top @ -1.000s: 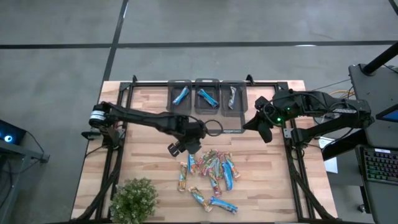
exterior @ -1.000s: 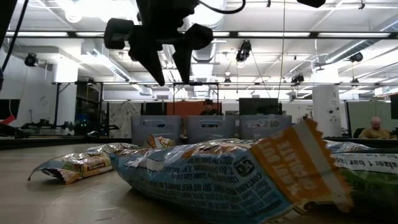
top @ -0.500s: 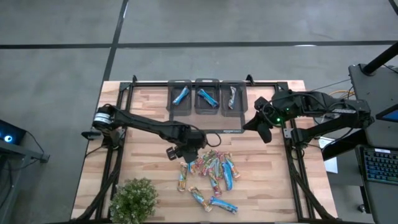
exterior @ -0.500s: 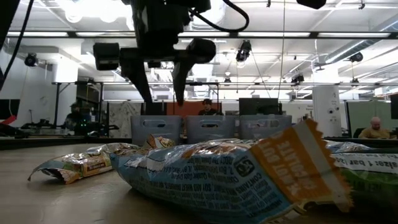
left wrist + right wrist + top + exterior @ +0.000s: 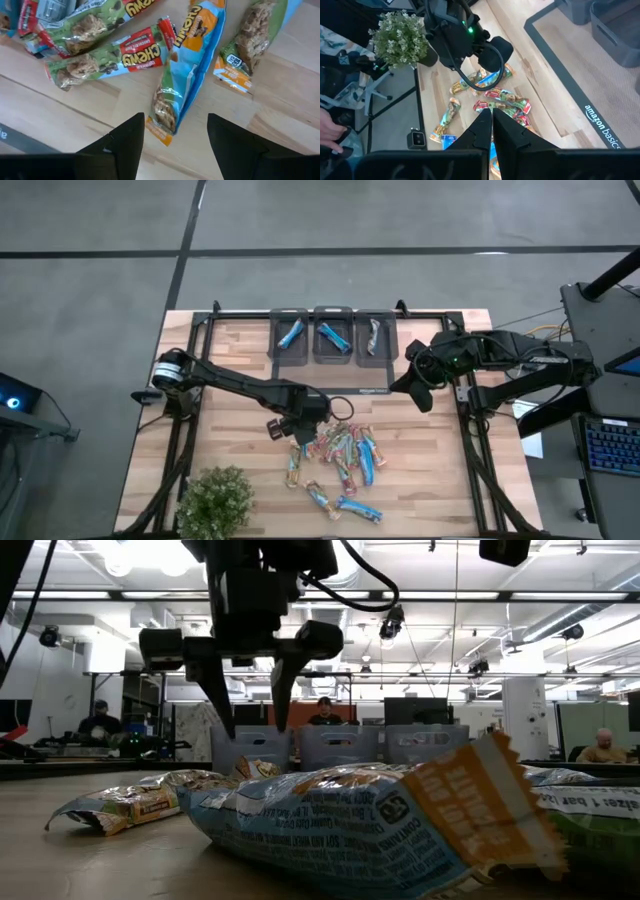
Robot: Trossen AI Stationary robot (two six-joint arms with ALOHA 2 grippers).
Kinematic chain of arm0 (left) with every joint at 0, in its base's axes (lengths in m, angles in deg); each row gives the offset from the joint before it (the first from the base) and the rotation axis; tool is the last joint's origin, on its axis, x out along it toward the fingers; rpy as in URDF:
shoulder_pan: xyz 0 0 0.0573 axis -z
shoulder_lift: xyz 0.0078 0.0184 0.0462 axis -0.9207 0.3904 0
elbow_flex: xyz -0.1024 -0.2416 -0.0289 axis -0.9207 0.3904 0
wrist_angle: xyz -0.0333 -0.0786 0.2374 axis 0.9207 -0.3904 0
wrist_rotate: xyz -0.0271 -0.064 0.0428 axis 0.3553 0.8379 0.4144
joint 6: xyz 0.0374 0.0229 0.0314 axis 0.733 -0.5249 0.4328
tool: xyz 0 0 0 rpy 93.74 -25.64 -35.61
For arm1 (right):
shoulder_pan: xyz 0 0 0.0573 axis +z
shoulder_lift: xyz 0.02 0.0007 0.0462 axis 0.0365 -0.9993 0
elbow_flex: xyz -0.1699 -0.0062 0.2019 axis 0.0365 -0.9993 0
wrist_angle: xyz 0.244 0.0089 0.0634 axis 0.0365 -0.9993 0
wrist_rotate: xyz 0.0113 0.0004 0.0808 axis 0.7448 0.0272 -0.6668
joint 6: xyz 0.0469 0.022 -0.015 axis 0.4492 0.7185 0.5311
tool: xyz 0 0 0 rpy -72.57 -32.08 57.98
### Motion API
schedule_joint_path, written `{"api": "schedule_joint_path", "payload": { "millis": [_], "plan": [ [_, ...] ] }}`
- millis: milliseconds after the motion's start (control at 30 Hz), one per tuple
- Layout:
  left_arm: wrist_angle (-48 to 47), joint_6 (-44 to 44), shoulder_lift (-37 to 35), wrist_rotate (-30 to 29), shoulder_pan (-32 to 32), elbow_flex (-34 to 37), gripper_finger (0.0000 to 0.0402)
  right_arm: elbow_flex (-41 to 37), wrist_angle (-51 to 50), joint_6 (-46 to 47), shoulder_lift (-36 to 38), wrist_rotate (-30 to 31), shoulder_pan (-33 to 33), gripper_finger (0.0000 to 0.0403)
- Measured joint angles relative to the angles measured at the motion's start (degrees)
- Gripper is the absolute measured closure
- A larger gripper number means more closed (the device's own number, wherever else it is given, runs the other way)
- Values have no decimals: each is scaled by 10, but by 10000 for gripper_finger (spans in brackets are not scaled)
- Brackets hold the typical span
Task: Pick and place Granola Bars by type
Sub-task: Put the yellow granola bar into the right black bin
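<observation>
Since a second ago the left gripper [image 5: 287,427] has dropped from above the pile to just over its left edge. Its fingers [image 5: 127,145] stand half open and hold nothing, straddling the near end of a blue-wrapped bar [image 5: 184,87] among the Granola Bars [image 5: 338,455] heaped mid-counter [image 5: 440,470].

To grip cleanly, I judge it should descend straight so one finger slips between that bar and the green-red bar [image 5: 107,60] beside it.

Open wood lies leftward; three bins [image 5: 331,338] sit at the far edge. The right gripper [image 5: 424,385] waits, fingers pressed together, empty.
</observation>
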Motion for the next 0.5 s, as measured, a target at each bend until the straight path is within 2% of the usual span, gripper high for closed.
{"api": "schedule_joint_path", "payload": {
  "millis": [267,500],
  "plan": [
    [71,0,0,0,1,34,202,0,1,0,0,0,0,394],
    [85,1,0,0,0,58,202,0,3,0,0,0,0,394]
  ]
}}
